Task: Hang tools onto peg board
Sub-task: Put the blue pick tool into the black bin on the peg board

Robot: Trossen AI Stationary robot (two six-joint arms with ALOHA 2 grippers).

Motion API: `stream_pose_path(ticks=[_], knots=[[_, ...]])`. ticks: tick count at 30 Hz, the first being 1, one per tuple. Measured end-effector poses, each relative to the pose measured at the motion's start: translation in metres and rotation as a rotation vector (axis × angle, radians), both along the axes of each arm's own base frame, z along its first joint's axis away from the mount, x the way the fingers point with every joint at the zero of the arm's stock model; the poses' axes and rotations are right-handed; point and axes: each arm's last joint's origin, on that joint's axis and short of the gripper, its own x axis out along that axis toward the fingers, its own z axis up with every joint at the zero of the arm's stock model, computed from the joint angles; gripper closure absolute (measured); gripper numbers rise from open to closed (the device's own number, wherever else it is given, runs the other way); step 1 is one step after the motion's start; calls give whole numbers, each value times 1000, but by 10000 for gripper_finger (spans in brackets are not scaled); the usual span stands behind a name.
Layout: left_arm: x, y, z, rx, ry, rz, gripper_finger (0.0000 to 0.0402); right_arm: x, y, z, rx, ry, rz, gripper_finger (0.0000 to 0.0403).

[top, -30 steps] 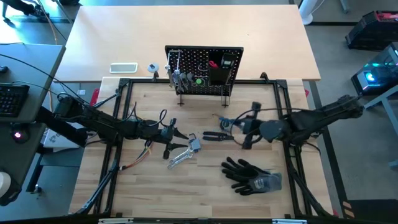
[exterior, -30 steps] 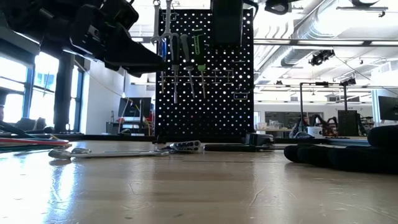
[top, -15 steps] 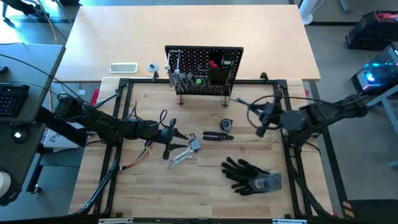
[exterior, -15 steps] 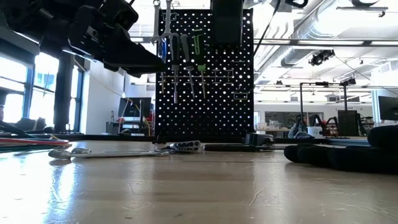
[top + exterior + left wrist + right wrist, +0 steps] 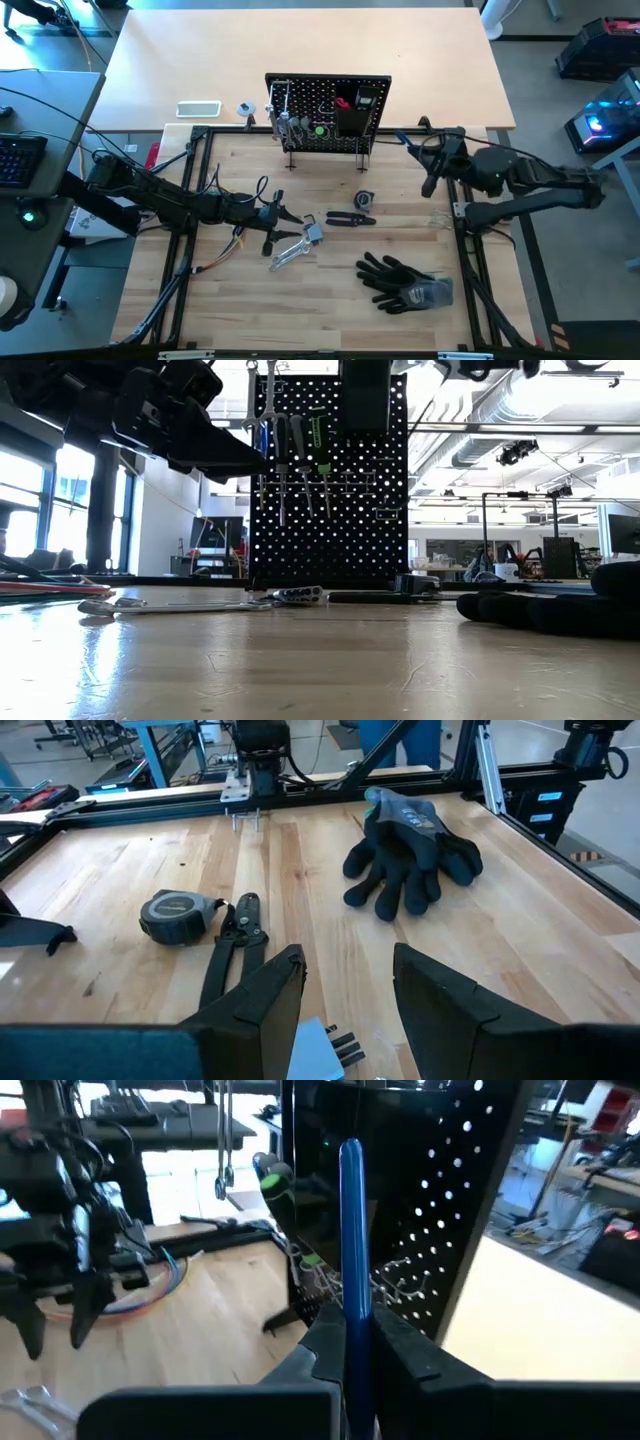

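Note:
The black peg board (image 5: 328, 110) stands upright at the table's far middle. Silver wrenches (image 5: 283, 122) and a green-handled driver (image 5: 320, 130) hang on it, and a black bin (image 5: 352, 118) sits on its front. My right gripper (image 5: 426, 157) is raised near the board's right end, shut on blue-handled pliers (image 5: 352, 1230). My left gripper (image 5: 345, 1005) hovers open over the table's left middle, level, above a silver wrench (image 5: 292, 252). Black pliers (image 5: 345, 218) lie flat on the wood between the arms. My right gripper pinches the blue-handled pliers between its two fingers, at the lower part of the blue handle (image 5: 352, 1330). The handle sticks out past the fingertips toward the peg board (image 5: 420, 1200). The pliers are lifted clear of the table; the fingers hide their other end.
Black gloves (image 5: 405, 283) lie near the front right and a grey tape measure (image 5: 363, 199) sits beside the pliers. Coloured wires (image 5: 232, 250) trail under my left arm. A black frame rail (image 5: 470, 260) borders the wooden top. A white flat object (image 5: 198, 108) lies left of the board.
My right gripper has drawn back from over the pliers and tape measure toward the table's right and far edge. It has risen and rolled on the way, carrying the blue-handled pliers up beside the peg board's right end.

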Motion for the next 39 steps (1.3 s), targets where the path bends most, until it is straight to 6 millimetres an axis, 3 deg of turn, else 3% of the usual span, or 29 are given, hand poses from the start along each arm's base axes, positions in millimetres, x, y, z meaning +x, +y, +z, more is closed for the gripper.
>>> stream_pose_path(ticks=[4,14,20,26,39], knots=[[0,0,0,0,0,1,252,8,-13,-9,-6,-25,71,388],[0,0,-2,-4,20,6,252,15,-28,-43,-218,174,219,388],[0,5,-2,-5,24,27,252,22,-25,-39,-399,195,322,388],[0,12,-3,-14,33,55,252,34,-27,-33,-452,283,350,388],[0,19,-3,-29,37,91,252,83,-22,-13,-567,513,377,388]])
